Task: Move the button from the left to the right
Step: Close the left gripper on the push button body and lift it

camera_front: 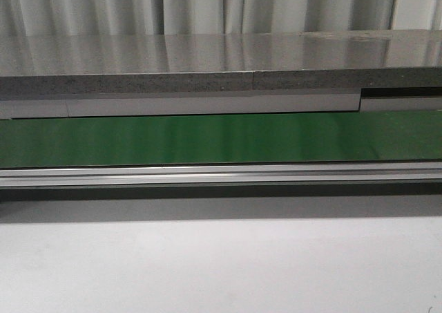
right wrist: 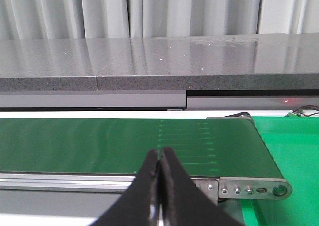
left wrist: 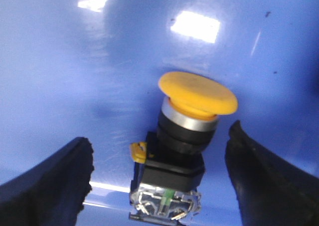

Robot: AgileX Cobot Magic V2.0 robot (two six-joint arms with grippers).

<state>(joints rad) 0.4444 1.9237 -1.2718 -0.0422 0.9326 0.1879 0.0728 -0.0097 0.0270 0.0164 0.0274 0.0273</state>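
You're at the start — left gripper apart around the ungrasped button, right gripper together, nothing moved.

Button betw. open left gripper fingers, on tray surface.

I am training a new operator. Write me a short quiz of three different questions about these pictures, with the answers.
1. True or false: the left pincer is already shut on the button.
2. What colour is the surface under the button? A) green B) blue C) grey
3. Fill in: the right pincer is ____, in front of the green conveyor belt.

Key:
1. False; its fingers stand apart on both sides, not touching it.
2. B, the blue surface.
3. shut, holding nothing.
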